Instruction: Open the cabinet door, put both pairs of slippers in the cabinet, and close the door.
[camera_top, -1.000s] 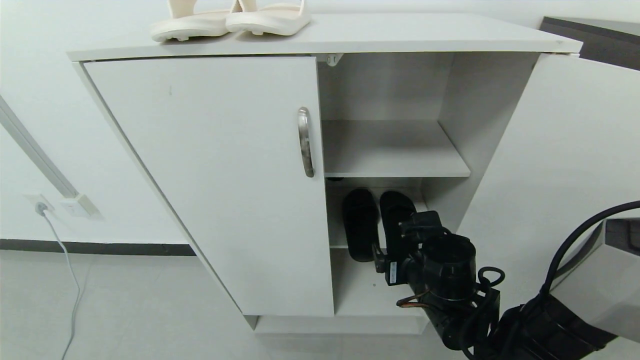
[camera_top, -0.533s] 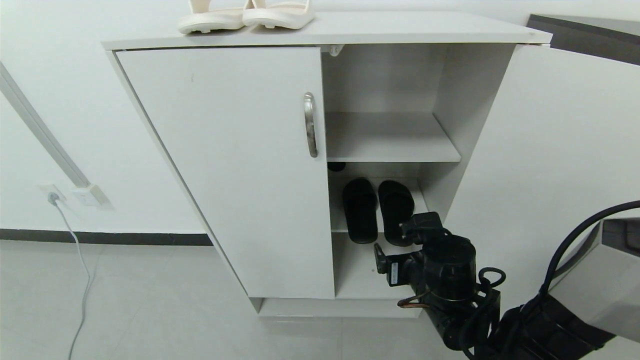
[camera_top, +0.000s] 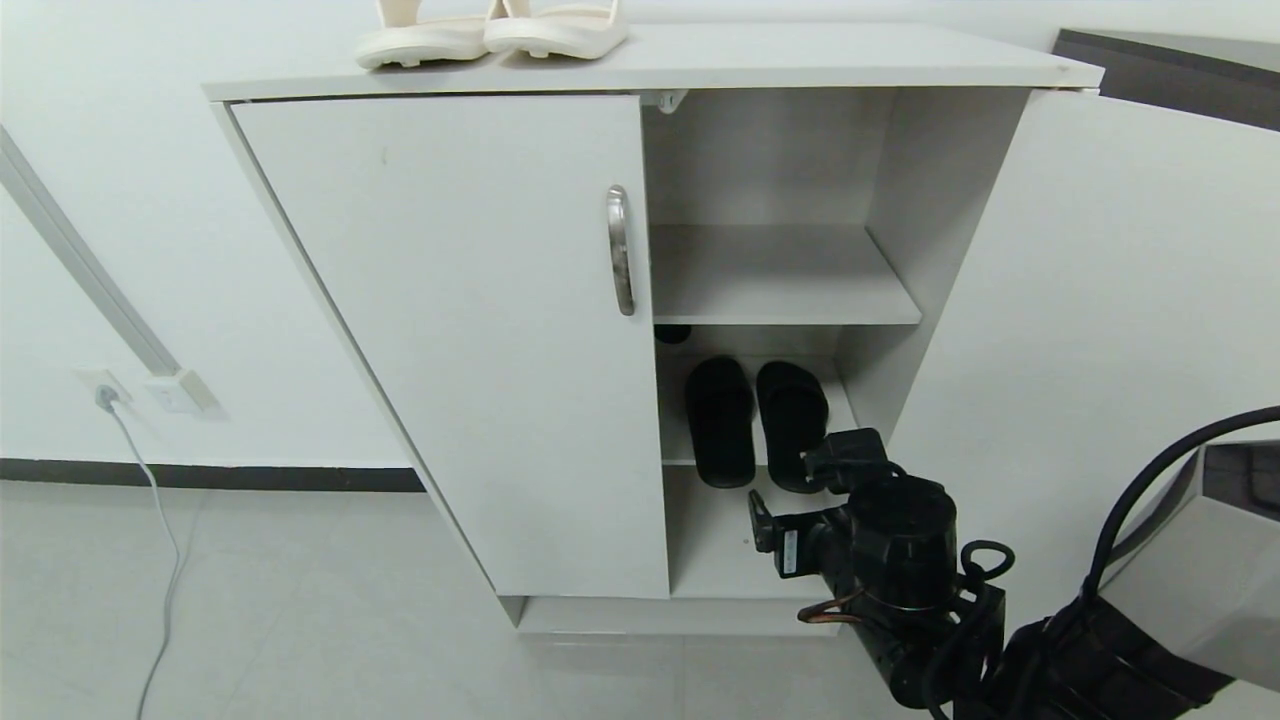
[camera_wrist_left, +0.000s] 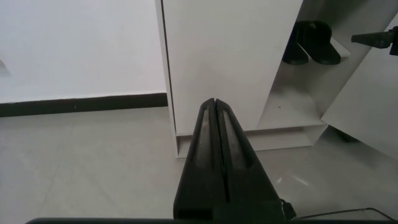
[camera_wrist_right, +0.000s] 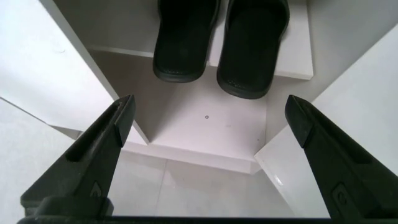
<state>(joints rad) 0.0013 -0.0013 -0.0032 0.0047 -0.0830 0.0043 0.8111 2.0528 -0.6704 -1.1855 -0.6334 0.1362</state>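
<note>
right gripper (camera_wrist_right: 208, 118): fingers spread wide, nothing between them and touching nothing. It hangs low in front of the cabinet's (camera_top: 800, 55) open right half, just shy of the black pair.
left gripper (camera_wrist_left: 213, 109): fingers pressed flat together, nothing pinched. It's out over the floor (camera_top: 300, 600), facing the shut left door (camera_top: 450, 330) and well clear of it.
black slippers (camera_top: 755, 420): side by side on the lower shelf (camera_top: 672, 430) inside, near ends poking a bit past its front edge.
cream slippers (camera_top: 490, 30): up on the cabinet top, on its left half, side by side near the front edge.
doors: right door (camera_top: 1100, 300) swung wide open; the left one has a metal handle (camera_top: 620, 250) along its inner edge.
room: white wall (camera_top: 100, 150), dark skirting (camera_top: 200, 472), a socket (camera_top: 100, 395) with a cable (camera_top: 150, 560) trailing down onto pale floor tiles.
</note>
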